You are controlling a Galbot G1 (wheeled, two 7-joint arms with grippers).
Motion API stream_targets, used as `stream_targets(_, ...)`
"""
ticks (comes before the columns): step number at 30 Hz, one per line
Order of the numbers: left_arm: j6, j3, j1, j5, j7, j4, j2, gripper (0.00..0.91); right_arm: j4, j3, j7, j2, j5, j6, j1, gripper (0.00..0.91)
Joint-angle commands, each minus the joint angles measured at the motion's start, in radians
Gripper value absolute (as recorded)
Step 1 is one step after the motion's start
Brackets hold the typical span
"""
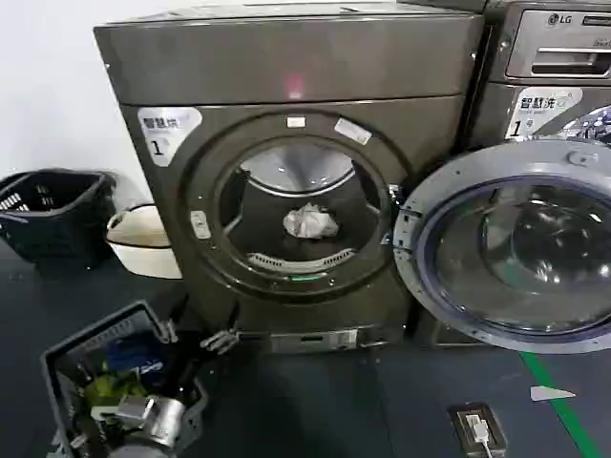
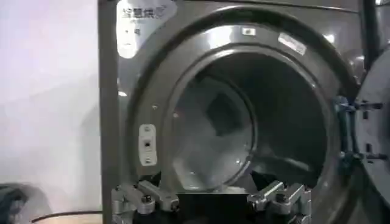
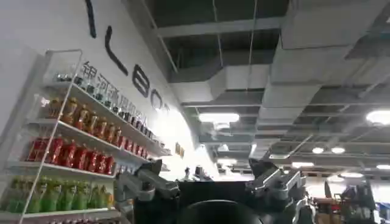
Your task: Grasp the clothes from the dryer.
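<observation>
The dryer (image 1: 286, 67) stands straight ahead, its round glass door (image 1: 516, 248) swung wide open to the right. The clothes (image 1: 310, 221), a small white-grey wad, lie on the drum floor well inside the porthole. My left gripper (image 1: 196, 334) hovers low in front of the dryer, below and left of the porthole, open with nothing between its fingers. In the left wrist view the gripper (image 2: 210, 193) faces the drum opening (image 2: 244, 122) from a short distance. My right gripper (image 3: 210, 182) is open and empty, pointing up toward the ceiling, away from the machine.
A black basket (image 1: 52, 215) and a cream basin (image 1: 143, 239) sit on the floor left of the dryer. A second machine with an LG logo (image 1: 554, 57) stands to the right, behind the open door. A floor socket (image 1: 477, 425) and green tape (image 1: 563, 401) mark the floor.
</observation>
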Motion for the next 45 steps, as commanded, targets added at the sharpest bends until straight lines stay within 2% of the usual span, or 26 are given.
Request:
stream_targets(1, 0.013, -0.039, -0.009, 0.020, 0.113, 0.000, -0.011, 0.907, 0.003, 0.001, -0.001, 0.001, -0.003, -0.003, 0.002, 0.907)
stream_targets(3, 0.013, -0.041, -0.011, 0.020, 0.113, 0.001, -0.018, 0.907, 0.005, -0.002, 0.006, 0.002, 0.033, 0.023, -0.003, 0.907)
stream_targets(5, 0.012, -0.042, -0.013, 0.023, 0.113, 0.004, -0.024, 0.907, 0.014, -0.003, -0.018, 0.004, 0.035, 0.026, -0.004, 0.907)
stream_targets(15, 0.009, -0.050, -0.027, 0.037, 0.106, 0.019, -0.043, 0.907, 0.012, -0.010, -0.007, 0.003, 0.043, 0.050, 0.001, 0.907)
stream_targets(45, 0.020, -0.068, -0.048, 0.027, 0.085, 0.032, -0.040, 0.907, 0.026, -0.005, -0.012, 0.010, 0.061, 0.054, 0.002, 0.907)
